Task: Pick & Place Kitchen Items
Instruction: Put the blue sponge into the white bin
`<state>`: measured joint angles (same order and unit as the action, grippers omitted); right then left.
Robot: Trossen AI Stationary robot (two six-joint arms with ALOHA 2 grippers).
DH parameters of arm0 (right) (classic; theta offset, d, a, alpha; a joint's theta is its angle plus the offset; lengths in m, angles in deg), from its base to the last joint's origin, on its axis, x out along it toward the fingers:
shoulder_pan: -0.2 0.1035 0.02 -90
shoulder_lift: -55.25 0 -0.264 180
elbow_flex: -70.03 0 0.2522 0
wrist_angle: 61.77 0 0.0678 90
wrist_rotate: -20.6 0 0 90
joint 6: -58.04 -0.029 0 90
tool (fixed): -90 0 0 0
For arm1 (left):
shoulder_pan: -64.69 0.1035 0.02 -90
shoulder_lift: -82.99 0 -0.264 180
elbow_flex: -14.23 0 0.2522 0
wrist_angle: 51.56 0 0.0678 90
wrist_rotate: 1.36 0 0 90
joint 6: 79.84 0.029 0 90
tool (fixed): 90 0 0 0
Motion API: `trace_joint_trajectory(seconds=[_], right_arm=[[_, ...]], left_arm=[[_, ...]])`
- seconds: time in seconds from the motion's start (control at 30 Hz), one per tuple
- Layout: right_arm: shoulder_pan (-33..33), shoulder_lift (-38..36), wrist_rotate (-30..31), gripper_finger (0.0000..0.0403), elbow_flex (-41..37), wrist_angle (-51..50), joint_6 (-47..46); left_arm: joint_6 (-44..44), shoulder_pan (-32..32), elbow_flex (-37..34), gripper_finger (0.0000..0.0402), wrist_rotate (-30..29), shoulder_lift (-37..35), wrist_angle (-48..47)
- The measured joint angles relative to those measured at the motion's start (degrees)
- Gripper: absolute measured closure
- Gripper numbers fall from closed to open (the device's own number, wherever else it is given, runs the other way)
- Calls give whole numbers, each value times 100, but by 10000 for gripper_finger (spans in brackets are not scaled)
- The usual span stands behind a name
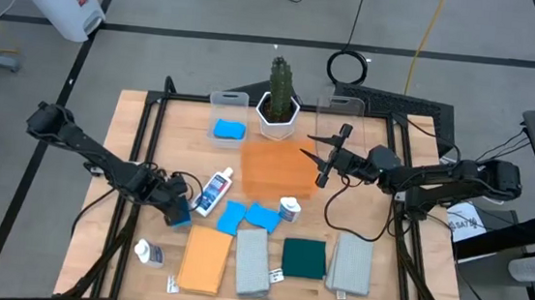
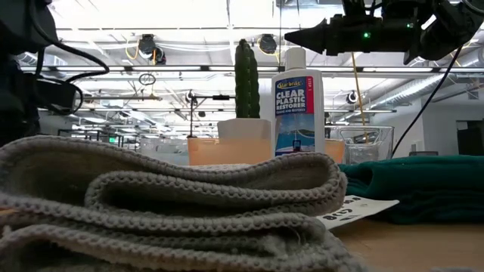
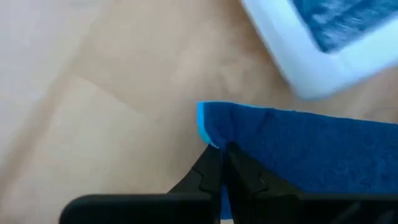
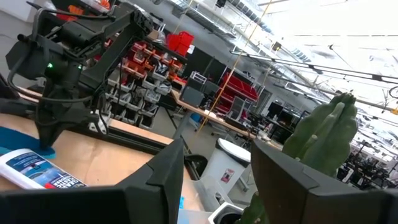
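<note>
My left gripper (image 1: 177, 208) is at the table's left, pointing down and shut on a bright-blue sponge (image 3: 298, 146). Two more blue sponges (image 1: 247, 216) lie flat at mid-table, and another (image 1: 228, 129) lies in a clear bin. A white labelled bottle (image 1: 213, 192) lies on its side next to my left gripper. A small bottle (image 1: 289, 208) stands near the tray. Orange (image 1: 204, 259), grey (image 1: 251, 260), dark green (image 1: 304, 258) and grey (image 1: 350, 264) folded cloths lie along the near edge. My right gripper (image 1: 323, 155) hangs open above the orange tray (image 1: 275, 170), holding nothing. My left gripper pinches the sponge's edge (image 3: 214, 140), close to a corner, between its two fingers (image 3: 208, 171). The fingers come from above, pointing steeply down. A sliver of blue shows between them. The rest of the sponge spreads away from the fingers, over the table.
A cactus in a white pot (image 1: 277, 102) stands at the far middle between two clear bins (image 1: 230, 103) (image 1: 341, 113). Another small bottle (image 1: 149, 252) stands near the left front corner. In the low view a grey cloth (image 2: 166, 204) fills the foreground.
</note>
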<state>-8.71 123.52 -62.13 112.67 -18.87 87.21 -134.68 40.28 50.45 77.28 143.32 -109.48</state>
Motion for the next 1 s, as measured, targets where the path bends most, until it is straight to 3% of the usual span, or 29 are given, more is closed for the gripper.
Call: trace_joint_trajectory(seconds=[0.3, 0.53, 0.83, 1.0], right_arm=[[0, 0, 4, 248, 0, 9, -79], [0, 0, 2, 248, 0, 15, -109], [0, -2, 0, 248, 0, 28, -109], [0, -1, -2, 248, 0, 32, -109]], left_arm=[[264, 0, 1007, 399, -553, 2, -1105], [862, 14, 2193, 400, -1705, -4, -1791], [2873, 582, 3456, 400, -3272, -9, -1871], [4461, 1513, 3765, 401, -3525, 7, -1461]])
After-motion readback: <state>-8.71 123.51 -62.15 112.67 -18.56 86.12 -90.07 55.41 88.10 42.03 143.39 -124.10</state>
